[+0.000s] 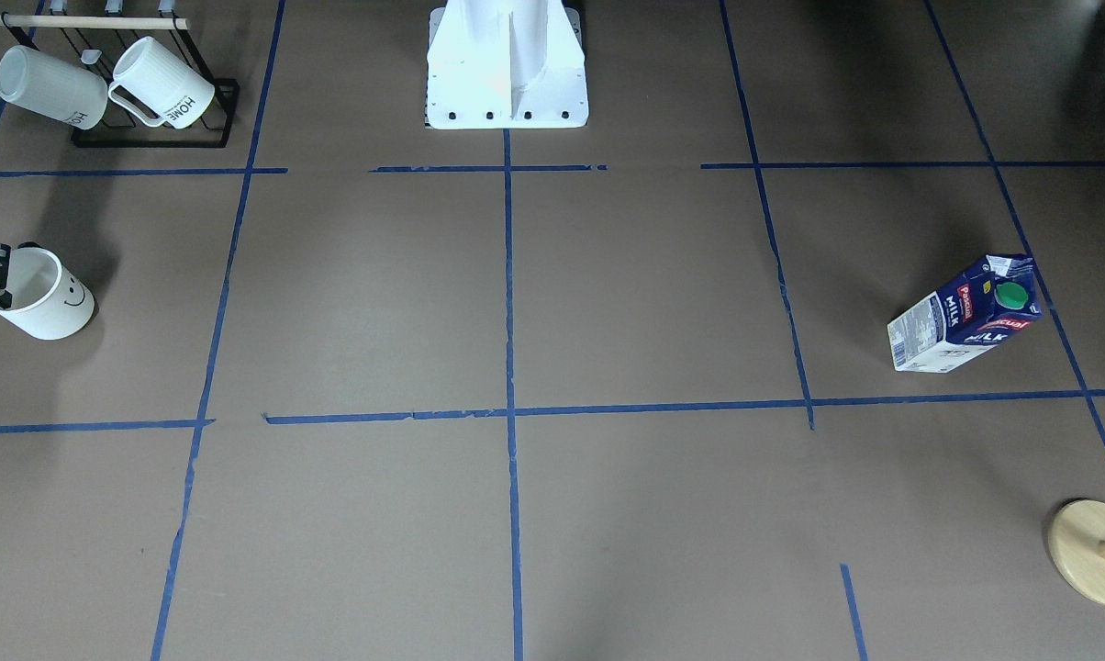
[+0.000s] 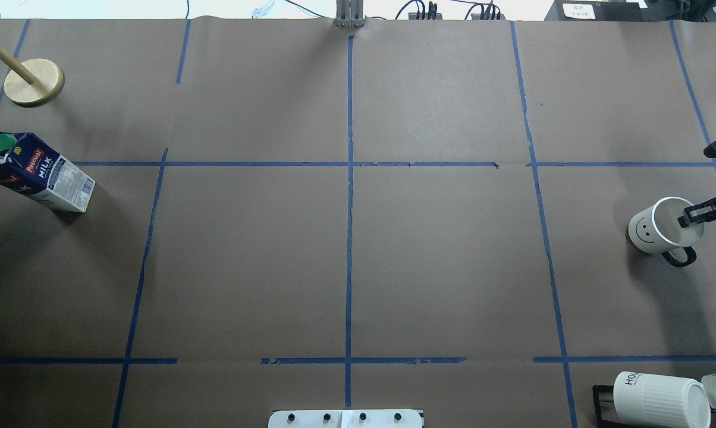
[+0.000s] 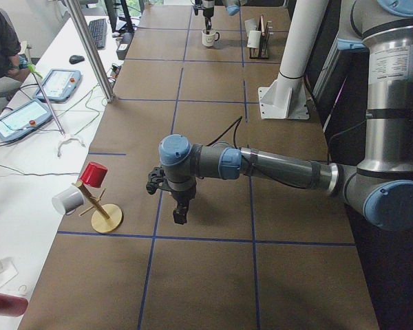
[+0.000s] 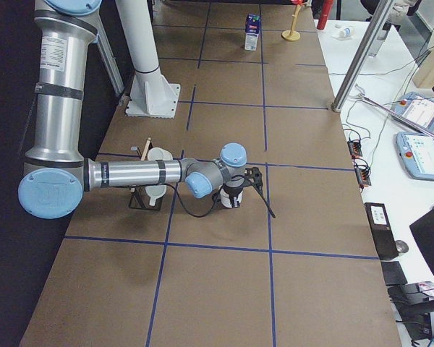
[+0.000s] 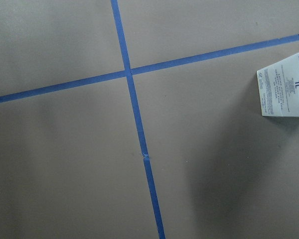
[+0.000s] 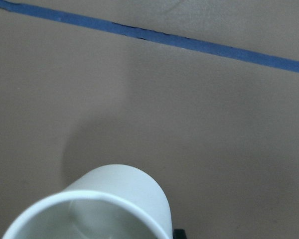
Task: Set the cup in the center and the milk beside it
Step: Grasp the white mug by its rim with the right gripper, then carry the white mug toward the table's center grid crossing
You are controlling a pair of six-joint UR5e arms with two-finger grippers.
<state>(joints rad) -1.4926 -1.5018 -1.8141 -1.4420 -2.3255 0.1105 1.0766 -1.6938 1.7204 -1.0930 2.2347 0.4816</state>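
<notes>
With the cup [image 2: 655, 229] near the surface's right edge, the right gripper [image 2: 697, 187] has its fingers at the rim, though I cannot tell its grip (the left gripper [image 3: 177, 206] is empty; open or closed, I cannot tell), and should have the wall pinched squarely while carrying it level to the center [image 2: 358, 178].

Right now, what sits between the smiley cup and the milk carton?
Between cup and milk: only bare table with blue tape lines, in the overhead view.

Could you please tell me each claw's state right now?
Left claw: empty; open or closed cannot be told.
Right claw: at the rim of the cup; grip cannot be told.
</notes>
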